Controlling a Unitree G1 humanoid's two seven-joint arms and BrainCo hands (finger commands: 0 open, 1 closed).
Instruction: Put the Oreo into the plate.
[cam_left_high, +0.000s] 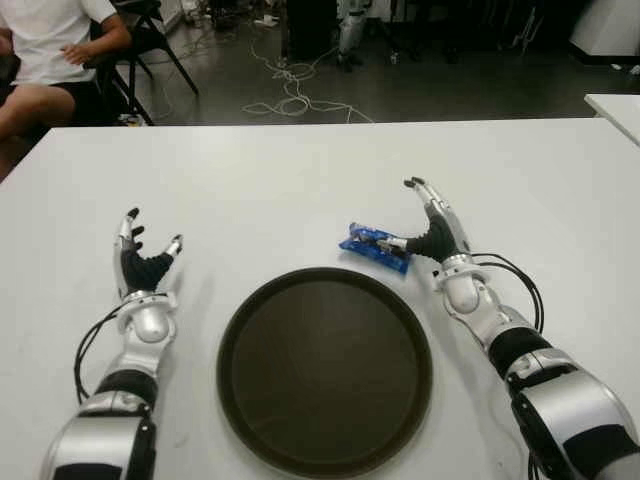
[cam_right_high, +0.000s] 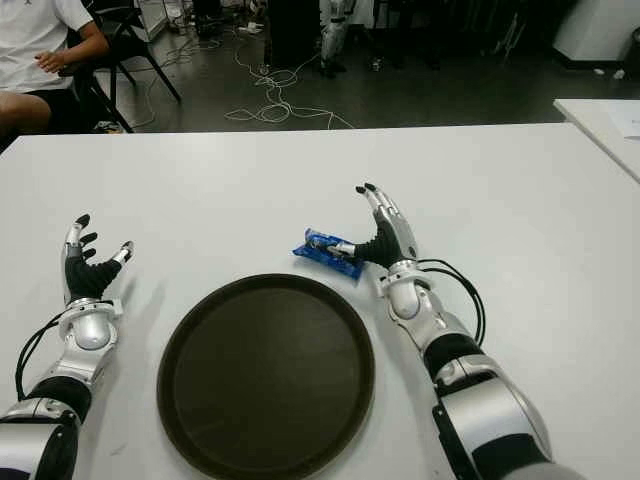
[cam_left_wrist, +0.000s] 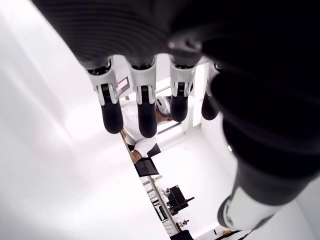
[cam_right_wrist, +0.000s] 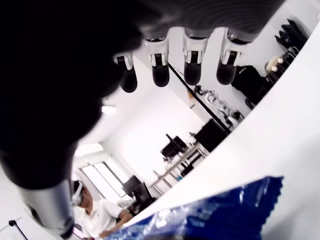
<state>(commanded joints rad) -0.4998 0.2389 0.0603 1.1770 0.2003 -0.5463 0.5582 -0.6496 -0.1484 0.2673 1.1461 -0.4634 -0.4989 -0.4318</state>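
White table (cam_left_high: 300, 170) fills most of what we see, w/ dark floor, cables and a seated person (cam_left_high: 45, 60) behind. Our right hand (cam_left_high: 432, 228) is just right of the blue Oreo pack (cam_left_high: 374, 246), fingers spread, thumb tip at the wrapper, nothing gripped. Pack lies on the table just beyond the dark round plate (cam_left_high: 325, 370), near its far-right rim. Our left hand (cam_left_high: 140, 262) shows left of the plate, fingers apart, empty.

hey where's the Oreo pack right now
The Oreo pack lies on the white table, just beyond the plate rim on the robot's right side, with the right hand open beside it, thumb at its end.
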